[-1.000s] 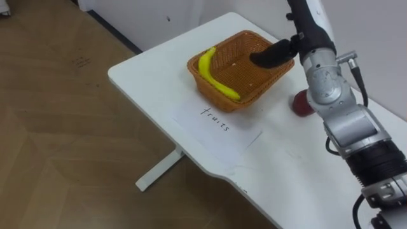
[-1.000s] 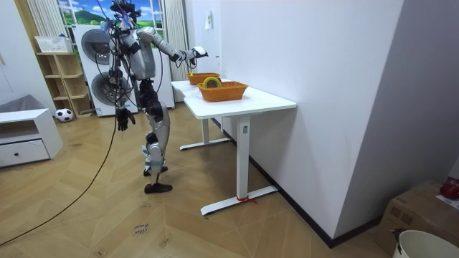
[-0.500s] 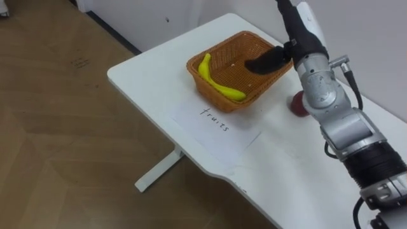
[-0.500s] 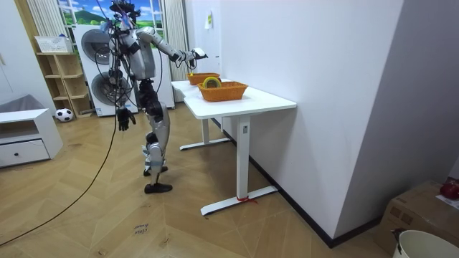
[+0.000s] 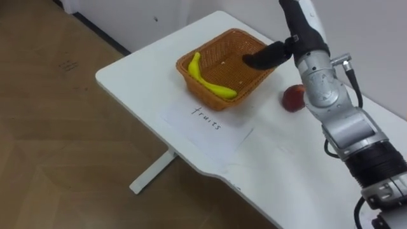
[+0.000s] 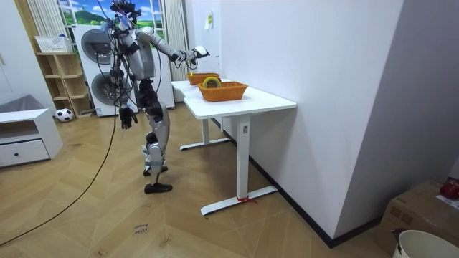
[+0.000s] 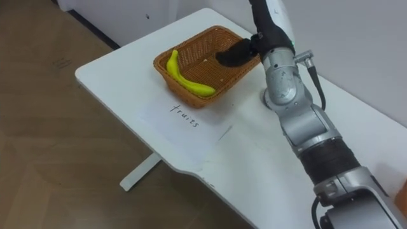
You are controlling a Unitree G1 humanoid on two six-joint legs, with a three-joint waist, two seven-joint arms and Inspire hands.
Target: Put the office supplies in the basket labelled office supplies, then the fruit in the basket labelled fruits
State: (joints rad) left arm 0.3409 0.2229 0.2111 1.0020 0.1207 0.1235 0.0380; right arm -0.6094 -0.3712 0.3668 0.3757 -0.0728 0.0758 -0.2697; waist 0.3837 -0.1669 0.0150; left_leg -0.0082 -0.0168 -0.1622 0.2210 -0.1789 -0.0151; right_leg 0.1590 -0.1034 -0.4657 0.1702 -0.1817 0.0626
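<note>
A smooth white bench (image 5: 146, 70) with a rounded corner is seen over a wooden plank floor. A white sheet of paper with a handwritten label (image 5: 210, 127) lies flat on it near the front edge. Just behind the sheet, touching its far edge, stands a rectangular orange-brown woven wicker basket (image 5: 236, 33). A curved yellow banana (image 5: 205, 81) lies inside it along the left and front walls. A small round red apple (image 5: 292, 98) rests on the bench to the right of the basket, apart from it. Its right edge is covered by the silver metal forearm that crosses the bench from the lower right.

The black right robot hand (image 5: 264, 56) is held over the basket's right rim, pointing away toward the wall, with the fingers stretched out and nothing grasped. In the room view the robot is shown standing at the bench's end, and the left robot hand (image 6: 127, 117) hangs beside the hip; it is open.
</note>
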